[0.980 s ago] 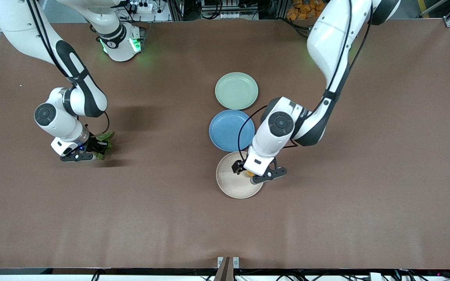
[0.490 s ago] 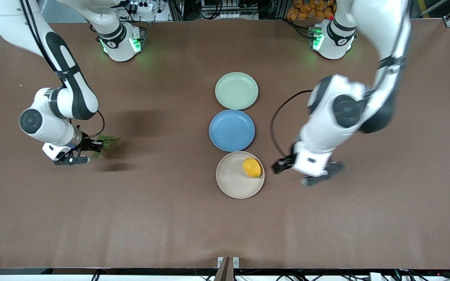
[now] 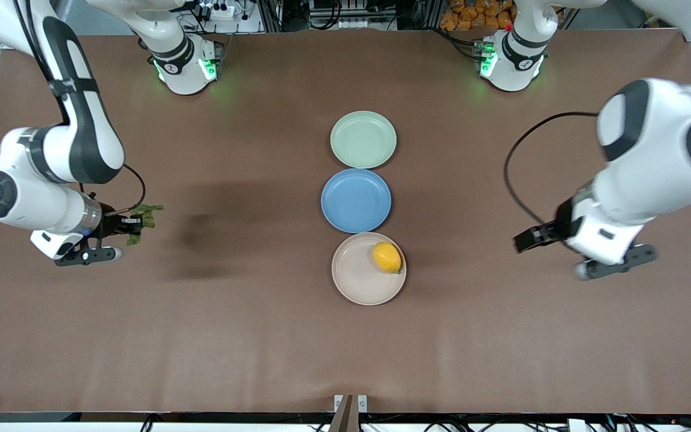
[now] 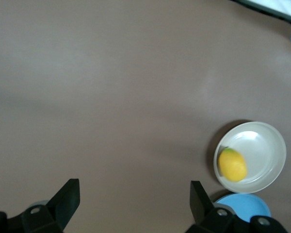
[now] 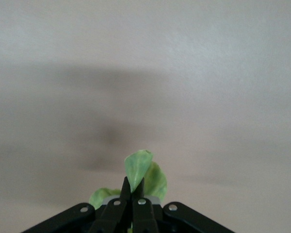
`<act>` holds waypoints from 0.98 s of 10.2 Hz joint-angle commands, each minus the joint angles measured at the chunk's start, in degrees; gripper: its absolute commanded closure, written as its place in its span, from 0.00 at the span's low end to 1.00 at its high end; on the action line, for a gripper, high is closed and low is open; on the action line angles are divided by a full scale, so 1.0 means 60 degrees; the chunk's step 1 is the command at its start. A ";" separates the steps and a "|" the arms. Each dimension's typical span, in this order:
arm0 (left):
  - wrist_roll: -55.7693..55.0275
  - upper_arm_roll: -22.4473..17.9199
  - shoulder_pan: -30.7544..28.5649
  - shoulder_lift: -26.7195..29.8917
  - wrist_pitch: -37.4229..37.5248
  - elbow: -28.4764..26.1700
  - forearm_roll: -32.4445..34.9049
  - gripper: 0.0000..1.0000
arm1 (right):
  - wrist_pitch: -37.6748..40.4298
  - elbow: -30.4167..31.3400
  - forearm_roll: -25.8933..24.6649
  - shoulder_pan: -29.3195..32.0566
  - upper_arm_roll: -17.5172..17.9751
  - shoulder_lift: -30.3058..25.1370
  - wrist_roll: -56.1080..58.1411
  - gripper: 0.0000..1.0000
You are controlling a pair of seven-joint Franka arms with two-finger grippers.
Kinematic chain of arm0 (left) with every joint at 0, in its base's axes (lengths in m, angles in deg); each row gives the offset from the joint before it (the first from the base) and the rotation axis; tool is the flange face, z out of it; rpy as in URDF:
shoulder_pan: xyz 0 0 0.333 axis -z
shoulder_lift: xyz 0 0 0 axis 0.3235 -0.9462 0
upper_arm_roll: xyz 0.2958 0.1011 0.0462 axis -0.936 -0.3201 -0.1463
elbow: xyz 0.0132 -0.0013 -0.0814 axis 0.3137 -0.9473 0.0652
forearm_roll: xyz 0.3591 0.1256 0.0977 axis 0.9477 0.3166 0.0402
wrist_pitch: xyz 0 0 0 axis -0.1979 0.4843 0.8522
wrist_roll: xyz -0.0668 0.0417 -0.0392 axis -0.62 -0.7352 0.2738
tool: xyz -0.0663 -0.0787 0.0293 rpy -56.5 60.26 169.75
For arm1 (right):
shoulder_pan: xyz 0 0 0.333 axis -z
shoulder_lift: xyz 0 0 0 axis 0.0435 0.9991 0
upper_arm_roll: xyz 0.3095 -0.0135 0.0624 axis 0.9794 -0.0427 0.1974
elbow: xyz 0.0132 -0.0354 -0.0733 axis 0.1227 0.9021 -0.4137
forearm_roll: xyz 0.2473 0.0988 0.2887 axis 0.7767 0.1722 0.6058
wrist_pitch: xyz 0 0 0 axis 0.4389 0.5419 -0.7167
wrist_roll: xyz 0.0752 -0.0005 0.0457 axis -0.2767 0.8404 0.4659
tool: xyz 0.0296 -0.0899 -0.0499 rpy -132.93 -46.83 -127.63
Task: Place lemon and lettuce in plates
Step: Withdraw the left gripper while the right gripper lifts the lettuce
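Since the earlier frame the left gripper (image 3: 585, 257) has pulled well away from the lemon (image 3: 387, 257) toward the left arm's end of the bench (image 3: 261, 336), fingers apart and empty. Lemon rests in the beige-white plate (image 3: 354, 282), near the rim on the side facing the left gripper. Blue plate (image 3: 355, 200) touches it; mint green plate (image 3: 363, 139) sits next in line, empty. Right gripper (image 3: 119, 231) has risen, clamped on the lettuce (image 3: 141, 217), over bare bench toward the right arm's end, well apart from the plates.
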 commanded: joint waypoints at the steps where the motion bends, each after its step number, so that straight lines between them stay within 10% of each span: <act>1: 0.0973 0.0067 -0.0640 0.0722 0.0703 -0.0282 -0.0065 0.00 | 0.0628 -0.0785 0.0081 -0.0725 0.0010 0.0056 -0.0338 1.00; 10: 0.1363 0.0562 -0.1361 0.2507 0.2051 -0.0516 0.0067 0.00 | 0.0541 -0.0437 0.0418 -0.3876 0.1192 -0.0631 -0.4992 1.00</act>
